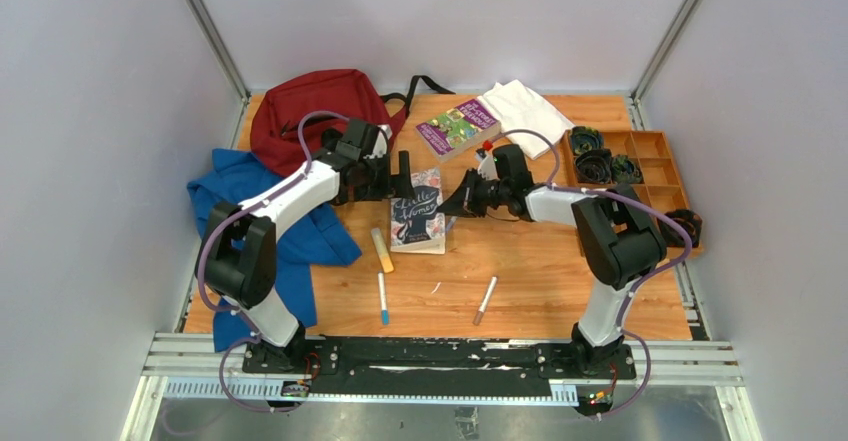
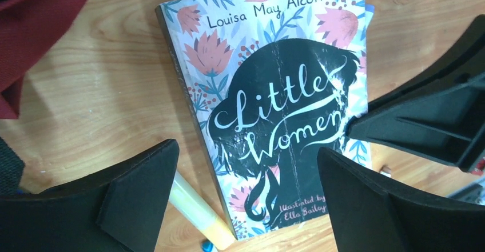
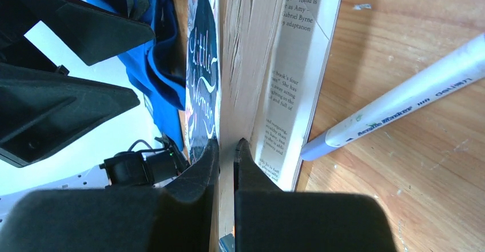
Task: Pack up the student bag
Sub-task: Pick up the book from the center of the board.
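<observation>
Right claw (image 3: 227,147) on Little Women book (image 2: 274,109); yellow highlighter (image 2: 194,203) just beside.

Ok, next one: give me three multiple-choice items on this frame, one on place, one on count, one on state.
1. Where does the bag lie? A far left; B near right; C centre.
2. How many books lie out? A one; B two; C four.
3. How are the right jaws? A wide open; B shut on Little Women; C shut on nothing.
Answers: 1 A, it sits at the far-left corner in the top view. 2 B, Little Women and a purple book. 3 B, the right wrist view shows them pinching its pages.
</observation>
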Motion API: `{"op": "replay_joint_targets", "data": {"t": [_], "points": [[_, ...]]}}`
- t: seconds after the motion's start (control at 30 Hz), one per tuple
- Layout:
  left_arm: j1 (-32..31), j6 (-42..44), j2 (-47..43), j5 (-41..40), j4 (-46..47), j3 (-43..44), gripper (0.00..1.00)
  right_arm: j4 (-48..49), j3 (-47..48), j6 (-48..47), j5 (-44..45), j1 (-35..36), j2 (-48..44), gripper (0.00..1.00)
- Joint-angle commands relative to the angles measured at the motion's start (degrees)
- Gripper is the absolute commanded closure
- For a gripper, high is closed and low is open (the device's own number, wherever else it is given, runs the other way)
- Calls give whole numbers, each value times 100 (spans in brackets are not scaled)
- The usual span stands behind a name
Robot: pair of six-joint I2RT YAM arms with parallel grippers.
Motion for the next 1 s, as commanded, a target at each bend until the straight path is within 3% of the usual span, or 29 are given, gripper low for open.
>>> {"op": "replay_joint_targets", "data": {"t": [0.0, 0.27, 0.37, 0.73, 0.87, 0.97], "points": [[58, -82, -23, 476, -138, 94, 1, 1241, -276, 359, -645, -175, -228, 100], [104, -737, 2, 273, 81, -435, 7, 2216, -637, 920, -975, -345, -61, 100], [314, -1055, -95, 441, 721, -920, 9, 2294, -669, 959, -1016, -350, -34, 100], [595, -1998, 69, 2399, 3136, -1709, 17, 3519, -812, 1788, -1243, -349, 423, 100], [595, -2084, -27, 2406, 3168, -1699, 30, 3711, -770, 1916, -1282, -346, 553, 100], [595, -2064, -227, 2237, 3034, -1648, 53, 3292, -657, 1662, -1371, -350, 535, 100]]}}
